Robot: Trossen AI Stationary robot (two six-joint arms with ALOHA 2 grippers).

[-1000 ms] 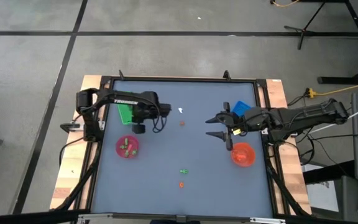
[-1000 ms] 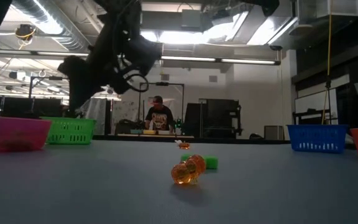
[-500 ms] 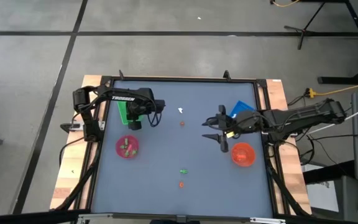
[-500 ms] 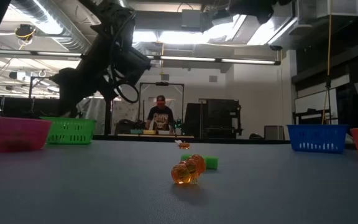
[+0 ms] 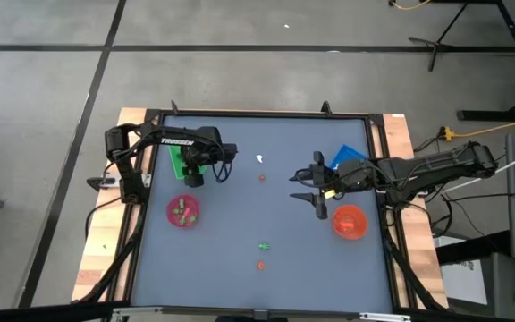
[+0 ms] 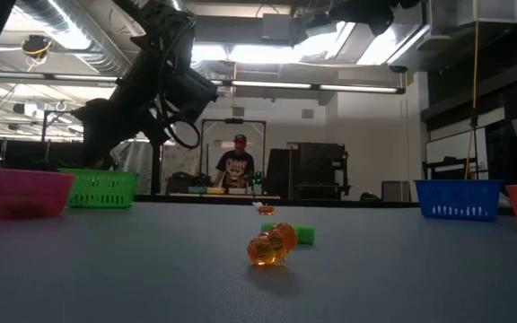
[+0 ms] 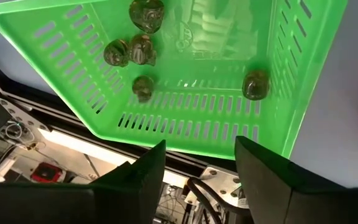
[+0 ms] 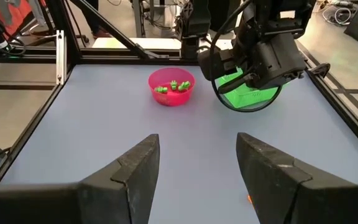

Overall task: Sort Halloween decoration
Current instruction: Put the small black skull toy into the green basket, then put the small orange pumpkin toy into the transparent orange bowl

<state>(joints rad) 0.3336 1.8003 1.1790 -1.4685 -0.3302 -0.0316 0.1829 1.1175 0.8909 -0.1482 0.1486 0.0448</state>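
My left gripper (image 5: 190, 176) hangs open over the near rim of the green tray (image 7: 185, 81), with nothing between its fingers (image 7: 201, 171). Several dark figures (image 7: 138, 53) lie on the tray's floor. The pink bowl (image 5: 183, 211) holds green figures (image 8: 173, 86). Loose on the table lie a white figure (image 5: 260, 159), an orange figure (image 5: 262, 177), a green figure (image 5: 264, 245) and another orange figure (image 5: 260, 265). My right gripper (image 5: 308, 191) hovers open above the table's right half, near the orange bowl (image 5: 350, 222) and the blue tray (image 5: 347, 156).
A raised frame edges the table (image 5: 240, 224) on all sides. In the low view the near orange figure (image 6: 272, 244) and the green figure (image 6: 305, 235) sit mid-table. A person (image 6: 238, 166) stands in the room far behind. Open tabletop lies between the two arms.
My left gripper has shifted a little at the green tray's rim. My right gripper has sunk a little. The loose figures have not moved.
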